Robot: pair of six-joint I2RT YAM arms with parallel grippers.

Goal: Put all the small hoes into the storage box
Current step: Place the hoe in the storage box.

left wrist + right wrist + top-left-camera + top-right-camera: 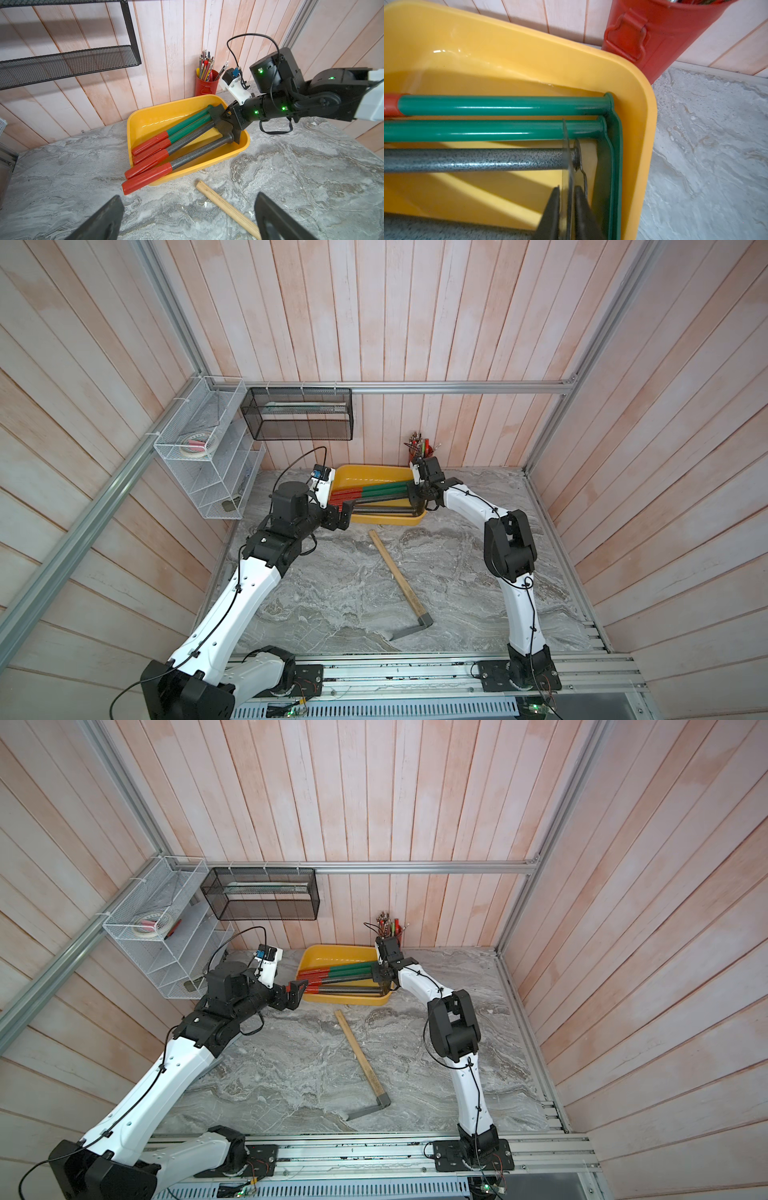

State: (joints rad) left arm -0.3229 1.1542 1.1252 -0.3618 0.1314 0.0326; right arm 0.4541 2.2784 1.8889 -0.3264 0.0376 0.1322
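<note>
Marbled surface (332, 593); the small hoe (191, 138) in the storage box (149, 120) looks stiff and head-heavy, best grasped by the shaft. Right hand (567, 193) straddles its thin blade (568, 158), grip unclear; left hand (189, 196) spread wide.

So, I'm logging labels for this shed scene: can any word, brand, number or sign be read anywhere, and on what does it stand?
No text can be read in any view.
pencils in the red cup: any print is too small to read.
tape roll in the white wire rack: markings are blurred.
hoe handles and storage box: no label shows.
</note>
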